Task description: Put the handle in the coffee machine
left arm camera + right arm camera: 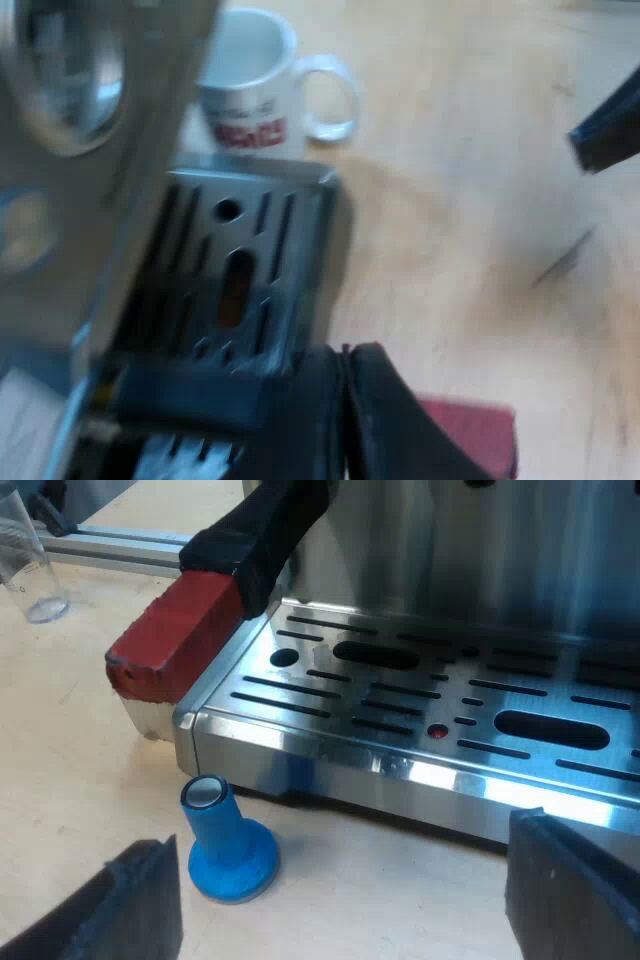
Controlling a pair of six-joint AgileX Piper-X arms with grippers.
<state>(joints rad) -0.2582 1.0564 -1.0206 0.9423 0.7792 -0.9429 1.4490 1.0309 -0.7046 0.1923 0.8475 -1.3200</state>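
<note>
Handle (165,640) — red end by drip tray (300,742) corner, clamped in left gripper (345,400) — needs raising level toward espresso machine (500,540) front; right gripper (350,900) hangs open.

The mug (250,85) bears red print, too blurred to read.
</note>
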